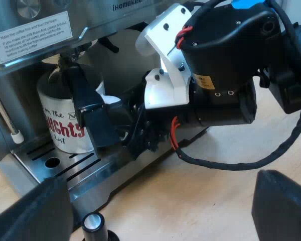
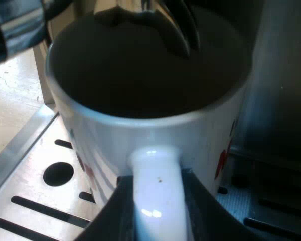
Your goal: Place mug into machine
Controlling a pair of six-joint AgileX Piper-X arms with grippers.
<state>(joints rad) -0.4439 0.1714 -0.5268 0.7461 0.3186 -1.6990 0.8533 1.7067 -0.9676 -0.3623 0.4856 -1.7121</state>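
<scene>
Coffee corner in a robot test setup; home kitchen or lab, can't tell which. Signs: steel espresso machine (image 1: 85, 12) w/ printed instr. sticker (image 1: 32, 37) on its front, slotted drip tray (image 2: 25, 175), steam wand (image 1: 16, 135), printed mug (image 1: 60, 118) on the tray, silver-topped tamper (image 1: 93, 221) on a pale wood worktop (image 1: 215, 191). Robot arm (image 1: 226, 55) w/ white plastic bracket (image 1: 165, 93) at the machine's front.

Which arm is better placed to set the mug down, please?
Right. The right gripper holds the mug by its handle at the drip tray, under the spout; the left gripper is open, off the machine.
</scene>
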